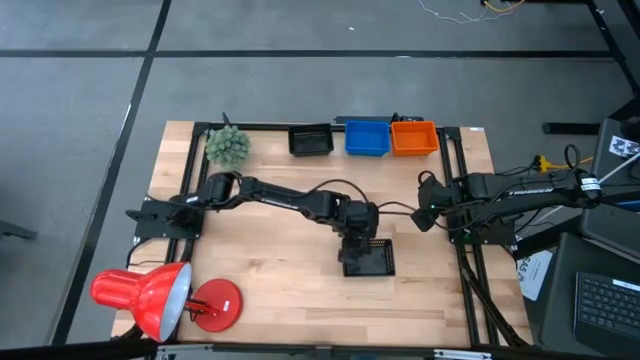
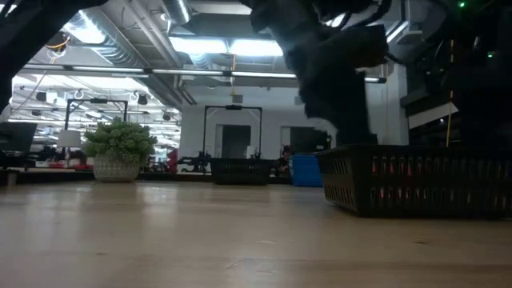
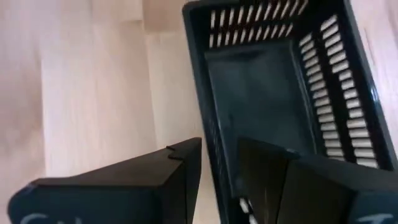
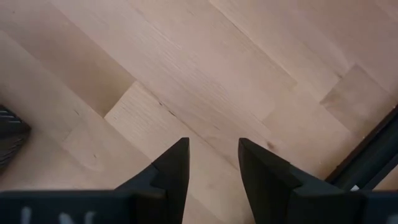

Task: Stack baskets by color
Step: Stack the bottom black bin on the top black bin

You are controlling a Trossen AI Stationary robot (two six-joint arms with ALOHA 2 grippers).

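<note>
While the left gripper (image 1: 358, 243) reaches out to the middle of the pale wooden table (image 1: 280, 285), its two dark fingers (image 3: 186, 165) are at one perforated wall of a black shallow rectangular plastic basket (image 1: 369, 257), lined up with its two sides; whether they press on it, merely flank it or are still above it cannot be told; this basket sits flat on the table directly under the gripper, as the low view confirms (image 2: 416, 180).

Beyond the left gripper, along the far edge of the table, a row of three: a second black perforated basket (image 1: 311, 140), a blue perforated plastic basket (image 1: 367, 138) and an orange perforated plastic basket (image 1: 413, 137), the blue and orange ones touching side by side, the black one a little apart from them.

The right gripper (image 1: 428, 214) hovers over bare table near the right-hand rail, well apart from the black basket; fingers parted, nothing between them.

Other items: a fuzzy green plant ball (image 1: 227, 146) at the far left corner; a red desk lamp (image 1: 150, 297) at the near left corner.
</note>
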